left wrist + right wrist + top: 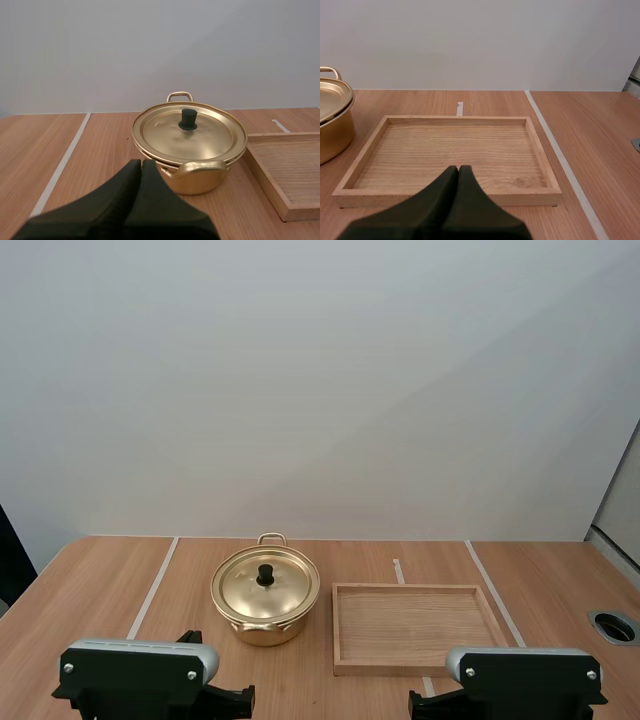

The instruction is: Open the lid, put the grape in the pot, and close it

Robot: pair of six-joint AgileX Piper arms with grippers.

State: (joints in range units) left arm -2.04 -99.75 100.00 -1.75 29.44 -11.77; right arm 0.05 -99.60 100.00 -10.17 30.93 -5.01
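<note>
Squarely upright, lidded pot (265, 625), handles (272, 538) in line near to far.

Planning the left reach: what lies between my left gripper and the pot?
Bare table, seen in the left wrist view; the shut left gripper faces the pot.

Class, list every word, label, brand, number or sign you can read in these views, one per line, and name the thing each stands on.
None: there is no readable text in any view.
The gold pot, its lid, the wooden tray and the table carry no lettering or marks.
The white strips on the table are plain lines, not signs.
</note>
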